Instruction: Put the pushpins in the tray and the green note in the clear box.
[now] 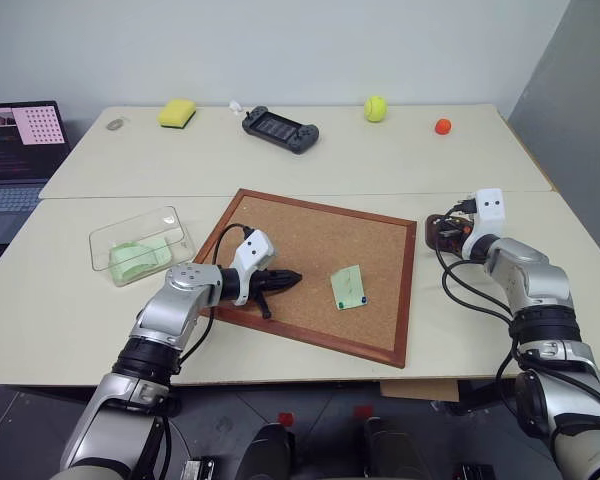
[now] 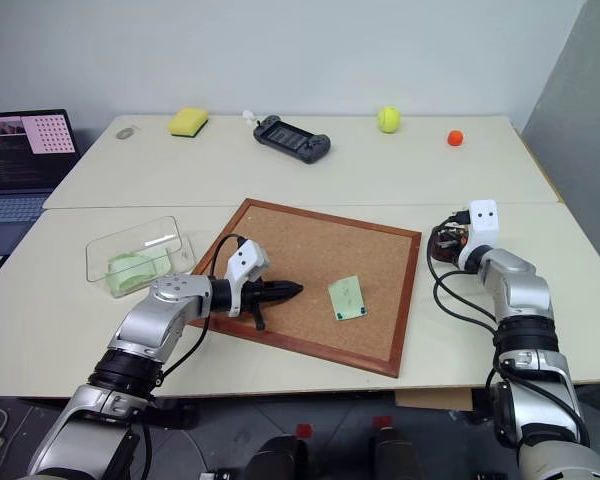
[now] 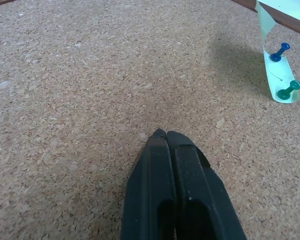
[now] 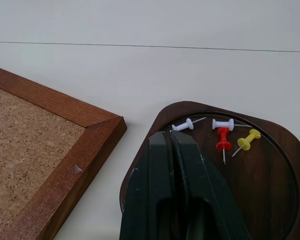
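The left gripper [image 1: 283,280], two black fingers pressed together with nothing between them, hangs over the grainy brown surface of the wood-framed corkboard [image 1: 280,235]. Its wrist view reveals what the head views only hint at: the pale green square paper note [image 3: 277,75] is pinned down by a dark blue pushpin [image 3: 279,52] and a green pushpin [image 3: 289,90], and its free upper edge curls up off the cork. No writing can be read on it.

The right gripper [image 4: 170,137] sits over the small dark brown tray with rounded corners [image 4: 285,150], just beside the board's right frame. In its wrist view the fingers look nearly closed and empty, though whether they are fully clenched I cannot tell. That view also shows four pins lying in the smooth dish: two white pushpins [image 4: 182,125], a red one [image 4: 223,140] and a yellow pushpin [image 4: 247,141].

Left of the board stands the transparent rectangular plastic box [image 1: 170,222], with pale green paper inside.
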